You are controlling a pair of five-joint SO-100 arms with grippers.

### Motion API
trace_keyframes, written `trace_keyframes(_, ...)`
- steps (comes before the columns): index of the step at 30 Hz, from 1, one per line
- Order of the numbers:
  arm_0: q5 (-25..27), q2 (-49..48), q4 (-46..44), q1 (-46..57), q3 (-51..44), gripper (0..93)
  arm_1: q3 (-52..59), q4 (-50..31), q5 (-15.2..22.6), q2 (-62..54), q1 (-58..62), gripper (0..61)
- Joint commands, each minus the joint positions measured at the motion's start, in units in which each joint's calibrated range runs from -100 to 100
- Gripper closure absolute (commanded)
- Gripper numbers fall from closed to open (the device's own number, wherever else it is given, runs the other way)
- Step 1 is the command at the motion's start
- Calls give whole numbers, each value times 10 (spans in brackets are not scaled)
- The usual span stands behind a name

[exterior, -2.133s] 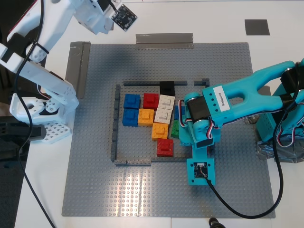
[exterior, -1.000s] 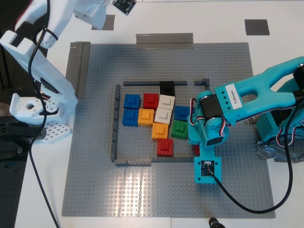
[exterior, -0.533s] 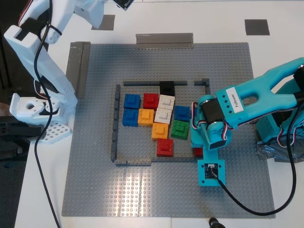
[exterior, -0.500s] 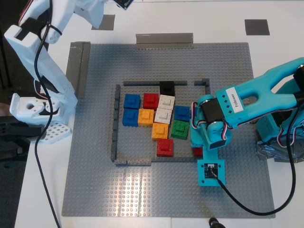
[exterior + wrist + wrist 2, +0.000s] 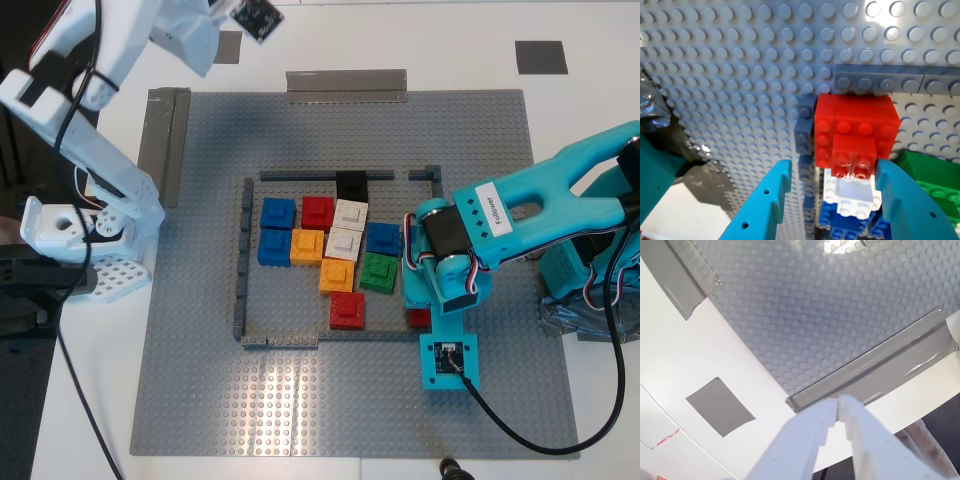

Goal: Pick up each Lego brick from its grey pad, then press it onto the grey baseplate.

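A: Closest first. My first gripper [image 5: 832, 167]?

B: Teal fingers [image 5: 771, 200] are spread, released, nothing held. The red Lego brick [image 5: 855, 131] sits just past the tips, pressed on the grey baseplate [image 5: 730, 75]. It is tight against the dark grey wall strips [image 5: 880, 82].

A: Same brick in the exterior view?

B: Yes, red Lego brick [image 5: 418, 318] shows partly under the teal arm [image 5: 500, 225], at the wall's corner on the exterior view's right. Half a second ago less of it showed. The arm's wrist board [image 5: 449, 361] has slid a little toward the exterior view's right since then.

A: And against two seconds ago?

B: Then the teal wrist covered the green brick [image 5: 377, 271] and the blue brick [image 5: 383, 238]. Both are clear now, touching each other inside the walls. The other coloured bricks [image 5: 315, 245] haven't moved.

A: Farther back?

B: My second gripper [image 5: 837, 404] has its white fingers [image 5: 810, 432] clenched tip to tip on nothing. It hangs above the baseplate's far edge and a tape strip [image 5: 875, 367]. One of the grey pads [image 5: 720, 407] lies on the white counter [image 5: 700, 355] nearby.

A: Any change there?

B: The white arm [image 5: 90, 60] drew back, so its camera board [image 5: 255, 16] shows more than before. The other pad [image 5: 540, 57] is unchanged at the far corner on the exterior view's right.
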Motion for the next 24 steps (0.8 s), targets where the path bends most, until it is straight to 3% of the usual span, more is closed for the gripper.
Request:
trace_keyframes(1,4,-15,42,2,-67,741,38,-16,6,-64,12,612)
trace_keyframes(8,4,-16,58,2,-118,741,40,-10,19,-73,38,612)
trace_keyframes(13,3,-18,130,10,-205,747,41,-4,25,-77,43,612)
trace_keyframes(16,6,-17,174,78,-296,765,51,-1,26,-79,43,612)
trace_keyframes(20,24,-23,174,193,-349,927,57,-3,26,-82,42,612)
trace_keyframes(24,54,-23,174,332,-390,927,57,-3,25,-81,39,612)
